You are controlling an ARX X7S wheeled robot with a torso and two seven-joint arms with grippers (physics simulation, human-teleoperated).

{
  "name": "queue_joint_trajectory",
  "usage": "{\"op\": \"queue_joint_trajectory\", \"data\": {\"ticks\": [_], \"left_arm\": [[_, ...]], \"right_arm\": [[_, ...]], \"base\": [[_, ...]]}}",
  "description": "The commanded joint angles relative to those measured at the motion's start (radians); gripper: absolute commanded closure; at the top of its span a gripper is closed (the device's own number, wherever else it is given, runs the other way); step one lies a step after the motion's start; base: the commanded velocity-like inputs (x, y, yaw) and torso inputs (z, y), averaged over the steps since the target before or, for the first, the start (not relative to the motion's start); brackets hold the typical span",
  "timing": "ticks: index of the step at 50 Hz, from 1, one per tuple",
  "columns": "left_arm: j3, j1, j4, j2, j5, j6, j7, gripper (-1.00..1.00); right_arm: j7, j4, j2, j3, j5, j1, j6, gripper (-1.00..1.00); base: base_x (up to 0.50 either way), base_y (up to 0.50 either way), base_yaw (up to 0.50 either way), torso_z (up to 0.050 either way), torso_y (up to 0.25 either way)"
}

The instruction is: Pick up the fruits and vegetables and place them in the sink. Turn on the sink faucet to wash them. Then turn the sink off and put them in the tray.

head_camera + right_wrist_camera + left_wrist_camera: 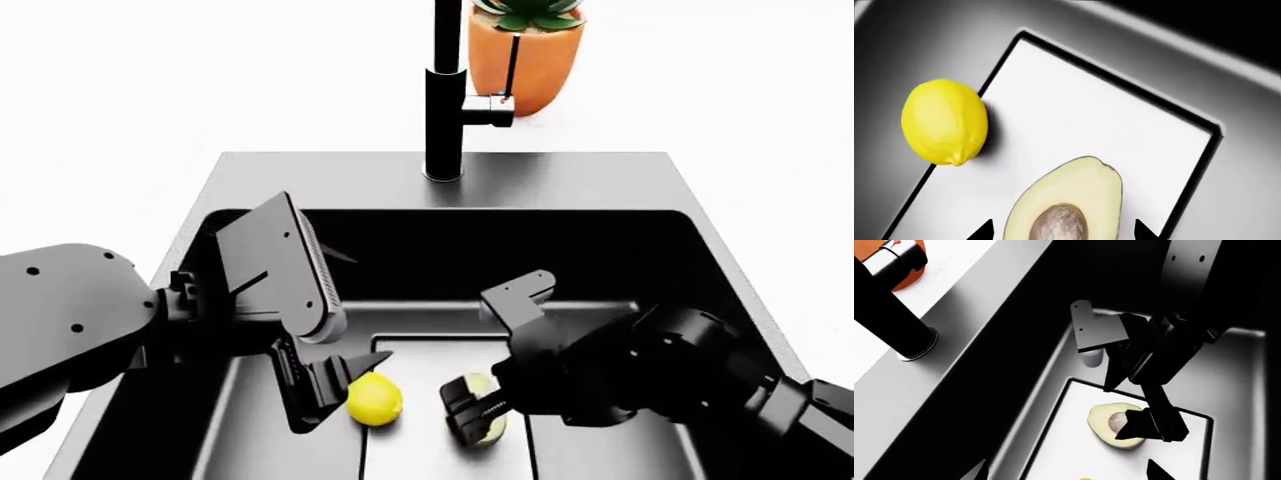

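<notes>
A yellow lemon (pixel 374 398) and a halved avocado (pixel 486 422), pit up, lie on the pale drain plate (pixel 1074 115) at the bottom of the black sink (pixel 441 182). My right gripper (pixel 1064 231) stands open low over the avocado (pixel 1067 200), one fingertip on each side with small gaps. My left gripper (pixel 350 388) is open just left of the lemon; in its own view only a sliver of lemon (pixel 1086 478) shows between the tips of that gripper (pixel 1067 474). The sink faucet (pixel 445 90) stands behind the basin. The tray is out of view.
An orange plant pot (pixel 525 60) stands behind the faucet's side lever (pixel 489 108). The sink's steep black walls (pixel 1007 390) close in both arms. White counter (pixel 120 100) surrounds the flat rim.
</notes>
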Motion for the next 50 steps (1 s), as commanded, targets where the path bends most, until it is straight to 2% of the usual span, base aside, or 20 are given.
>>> {"op": "queue_joint_trajectory", "data": {"ticks": [1,28,29,41,50], "left_arm": [[-0.002,0.002,0.005,-0.002,-0.009,0.001,-0.004,-1.0],[-0.005,0.015,0.008,-0.009,-0.025,0.008,-0.013,-1.0],[-0.005,0.016,0.008,-0.009,-0.026,0.009,-0.014,-1.0],[-0.013,0.011,0.013,-0.012,-0.038,0.005,-0.023,-1.0],[0.022,-0.009,0.014,-0.004,0.008,0.014,-0.021,-1.0]], "right_arm": [[-0.045,0.042,-0.021,-0.013,-0.025,-0.031,-0.028,-1.0],[-0.097,0.126,-0.055,-0.056,-0.065,-0.112,-0.061,-1.0],[-0.094,0.131,-0.057,-0.058,-0.067,-0.114,-0.06,1.0],[-0.054,0.095,-0.039,-0.057,-0.063,-0.098,-0.044,1.0],[0.11,-0.193,0.121,0.02,0.055,0.054,0.058,1.0]], "base": [[0.0,0.0,0.0,0.0,0.0],[0.0,0.0,0.0,0.0,0.0],[0.0,0.0,0.0,0.0,0.0],[0.0,0.0,0.0,0.0,0.0],[0.0,0.0,0.0,0.0,0.0]]}}
